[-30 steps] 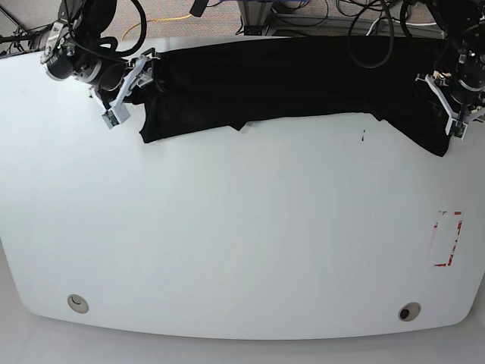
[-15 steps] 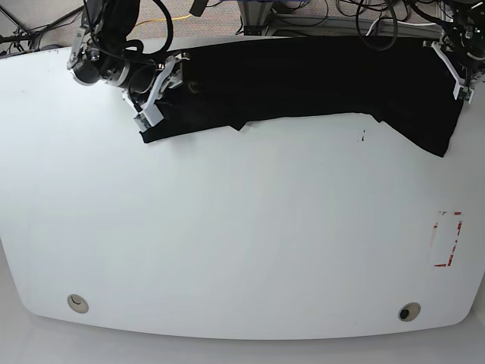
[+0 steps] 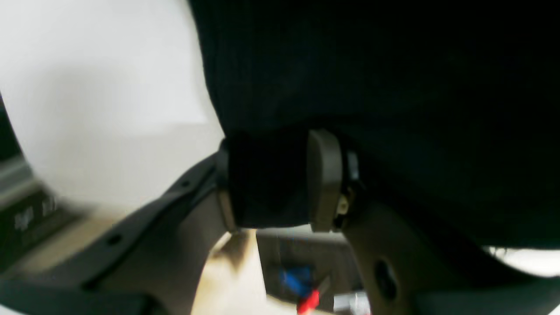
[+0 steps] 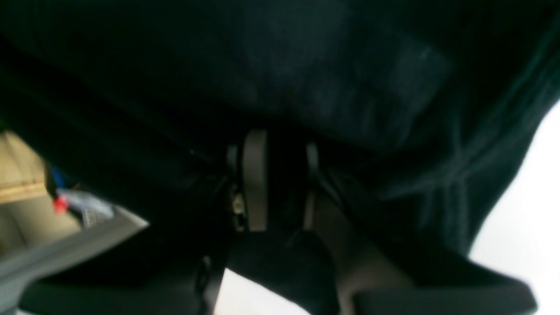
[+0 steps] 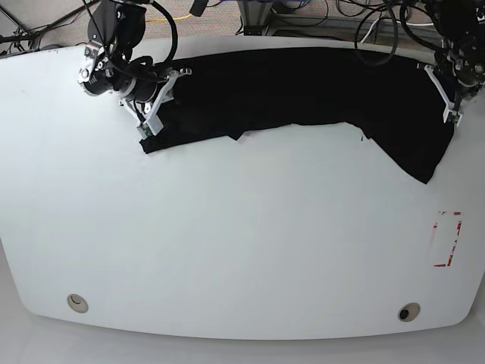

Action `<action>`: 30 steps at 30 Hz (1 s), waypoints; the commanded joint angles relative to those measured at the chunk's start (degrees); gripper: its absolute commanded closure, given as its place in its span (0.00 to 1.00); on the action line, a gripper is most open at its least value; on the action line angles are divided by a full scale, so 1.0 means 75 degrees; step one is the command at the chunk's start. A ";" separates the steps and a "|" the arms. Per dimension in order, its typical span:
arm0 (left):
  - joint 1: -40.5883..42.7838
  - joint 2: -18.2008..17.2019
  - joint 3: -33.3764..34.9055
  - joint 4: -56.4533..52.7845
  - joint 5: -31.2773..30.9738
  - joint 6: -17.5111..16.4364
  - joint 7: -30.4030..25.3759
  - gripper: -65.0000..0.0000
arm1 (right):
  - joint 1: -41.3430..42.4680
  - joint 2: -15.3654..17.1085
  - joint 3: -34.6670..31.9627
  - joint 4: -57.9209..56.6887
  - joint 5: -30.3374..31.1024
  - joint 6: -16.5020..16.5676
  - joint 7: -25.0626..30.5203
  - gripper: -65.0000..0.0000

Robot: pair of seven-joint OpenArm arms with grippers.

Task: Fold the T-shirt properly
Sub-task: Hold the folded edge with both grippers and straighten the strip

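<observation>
While the black T-shirt (image 5: 303, 87) lies stretched in a long band across the far part of the white bench (image 5: 242, 243), both arms reach onto it from the far corners. In the base view the right end effector (image 5: 151, 102) sits at the shirt's left end, its white fingers laid over the cloth just above the lower left corner. The left end effector (image 5: 449, 91) is at the shirt's right end, beside the edge where the fabric slopes down into a point toward the near right.

Seen from the left wrist view, the left end effector (image 3: 271, 179) has a fold of black cloth (image 3: 393, 65) filling the space between its two pads, but it is not yet clamped on the T-shirt; white bench shows at upper left. Seen from the right wrist view, the right end effector (image 4: 280, 179) has its pads close together with dark fabric (image 4: 328, 78) between them and draped all round, so it is clamped on the T-shirt.

On the bench near the right edge is a red, broken rectangular marking (image 5: 448, 239). Two round holes (image 5: 77, 303) sit near the near corners, one left and one right.
</observation>
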 commanded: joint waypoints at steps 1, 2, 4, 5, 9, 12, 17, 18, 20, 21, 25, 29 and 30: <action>-0.0144 0.0032 0.0344 -0.0207 -0.0017 -0.0080 0.0007 0.69 | 0.0068 0.0545 0.0100 -0.0572 -0.0107 -0.0010 0.0427 0.83; -0.0284 0.0032 0.0485 -0.0301 0.0042 -0.0080 0.0007 0.69 | 0.0173 0.0662 0.0124 -0.0842 -0.0107 -0.0010 0.0556 0.83; -0.0589 0.0020 0.0743 -0.0489 0.0124 -0.0080 0.0007 0.69 | 0.0361 0.0885 0.0135 -0.1310 -0.0107 -0.0010 0.0790 0.83; -0.0718 0.0020 0.0837 -0.0547 0.0159 -0.0080 0.0007 0.68 | 0.0466 0.1002 0.0135 -0.1557 -0.0107 -0.0010 0.0884 0.83; -0.0859 0.0009 0.0919 -0.0395 0.0194 -0.0080 0.0042 0.68 | 0.0572 0.1389 0.0159 -0.1932 -0.0107 -0.0010 0.1107 0.84; -0.0859 0.0009 0.0907 -0.0125 0.0194 -0.0080 0.0054 0.68 | 0.0607 0.1518 0.0405 -0.1955 -0.0107 -0.0010 0.1212 0.83; -0.0777 -0.0003 0.0860 -0.0055 0.0194 -0.0080 0.0054 0.63 | 0.0630 0.1553 0.0487 -0.1908 -0.0107 -0.0010 0.1212 0.84; -0.0718 -0.0015 0.0813 -0.0043 0.0183 -0.0080 0.0054 0.62 | 0.0630 0.1553 0.0487 -0.1908 -0.0107 -0.0010 0.1212 0.84; -0.0577 -0.0073 0.0555 0.0191 0.0124 -0.0080 0.0124 0.62 | 0.0630 0.1530 0.0487 -0.1908 -0.0107 -0.0010 0.1212 0.84; -0.0542 -0.0073 0.0426 0.0390 0.0101 -0.0080 0.0241 0.62 | 0.0630 0.1530 0.0487 -0.1908 -0.0107 -0.0010 0.1212 0.84; -0.0542 -0.0073 -0.0230 0.1351 -0.0802 -0.0080 0.1038 0.62 | 0.0618 0.1506 0.0487 -0.1908 -0.0107 -0.0010 0.1212 0.84; -0.1023 -0.0073 -0.0640 0.1609 -0.1751 -0.0080 0.1296 0.62 | 0.0618 0.1354 0.0487 -0.1908 -0.0095 -0.0010 0.1200 0.84; -0.1292 -0.0073 -0.0652 0.1516 -0.1833 -0.0080 0.1296 0.59 | 0.0618 0.1307 0.0487 -0.1908 -0.0095 -0.0010 0.1200 0.84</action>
